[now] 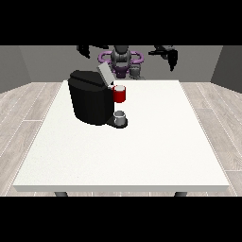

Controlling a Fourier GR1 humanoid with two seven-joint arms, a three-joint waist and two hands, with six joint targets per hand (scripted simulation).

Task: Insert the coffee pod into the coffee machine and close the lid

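A black coffee machine (pixel 90 101) stands on the white table (pixel 123 151), left of the middle. Its grey lid (pixel 105 74) is tilted up and open. A red part (pixel 120 94) shows at the machine's front right, just under the lid. Below it a small grey cup (pixel 120 116) sits on the machine's base. The hand at the view's left (pixel 85 50) is raised high, behind and above the machine. The hand at the view's right (pixel 170 56) is also raised, well off to the right of the machine. Neither hand holds anything I can see. No separate coffee pod is visible on the table.
The robot's body (pixel 122 59) stands behind the table's far edge. Wooden floor (pixel 212 113) surrounds the table on both sides.
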